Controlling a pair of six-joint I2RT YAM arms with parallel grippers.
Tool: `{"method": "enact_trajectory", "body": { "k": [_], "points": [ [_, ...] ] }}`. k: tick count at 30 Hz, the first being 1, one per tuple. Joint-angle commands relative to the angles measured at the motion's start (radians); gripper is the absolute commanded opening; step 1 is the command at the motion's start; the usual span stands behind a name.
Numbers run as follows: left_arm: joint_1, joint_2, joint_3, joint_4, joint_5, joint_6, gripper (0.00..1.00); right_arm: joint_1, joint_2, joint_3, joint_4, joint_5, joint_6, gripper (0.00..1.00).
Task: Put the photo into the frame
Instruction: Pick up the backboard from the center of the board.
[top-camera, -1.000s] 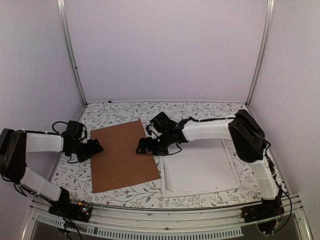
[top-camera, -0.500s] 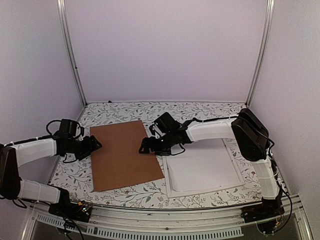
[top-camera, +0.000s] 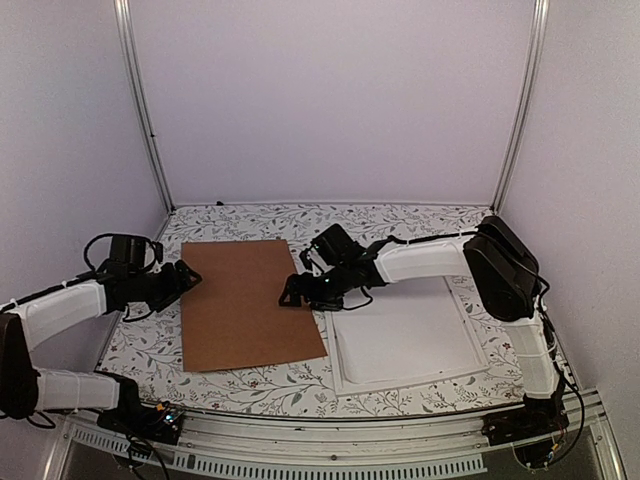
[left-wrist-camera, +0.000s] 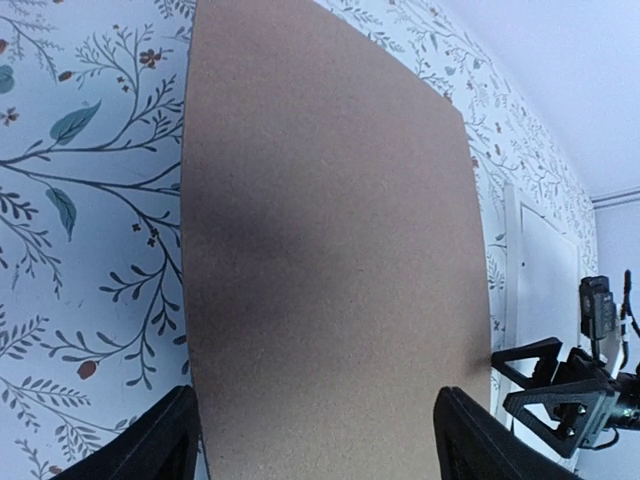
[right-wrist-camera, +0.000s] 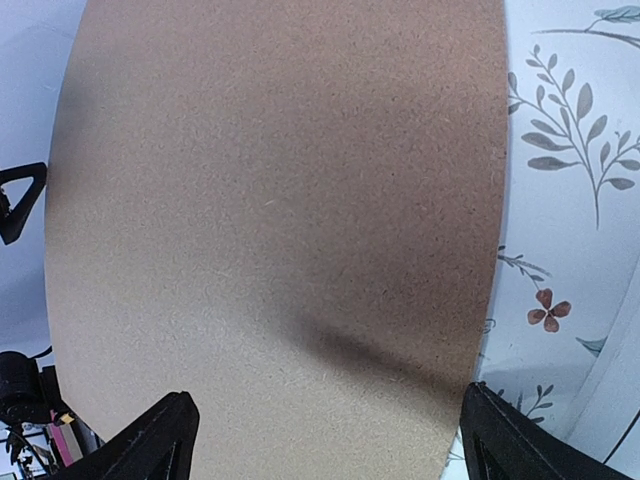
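Top external view: a brown backing board (top-camera: 250, 305) lies tilted on the flower-patterned bench (top-camera: 240, 222), its left edge raised, left of centre. The frame (top-camera: 410, 338), white, lies flat just beside the board's right edge, towards the near right of the bench, with the right arm reaching across its far side.

The left hand (top-camera: 188, 277) is raised at the far left corner of the board and points inward across it. The right hand (top-camera: 291, 297) sits at the board's right edge, just beyond the frame's far left corner, and points left over the brown surface. The two hands face each other from opposite sides of the board.

Seen from the left wrist, its fingers (left-wrist-camera: 150, 445) stand wide apart with the board filling the space ahead of them, so that hand is open but holds up the board's left edge. From the right wrist the fingers (right-wrist-camera: 150, 440) are spread just as wide over the board, also open. Whether the right hand's tips touch the board is not clear from these angles.
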Motion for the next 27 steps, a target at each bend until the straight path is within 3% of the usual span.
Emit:
{"method": "enact_trajectory", "body": {
  "k": [1, 27],
  "points": [
    [-0.029, -0.047, 0.013, 0.087, 0.232, -0.038, 0.82, 0.039, 0.028, -0.044, 0.026, -0.144, -0.002, 0.94],
    [-0.042, -0.157, 0.030, 0.187, 0.368, -0.119, 0.84, 0.053, 0.020, -0.176, 0.328, -0.408, 0.071, 0.93]
  ]
}}
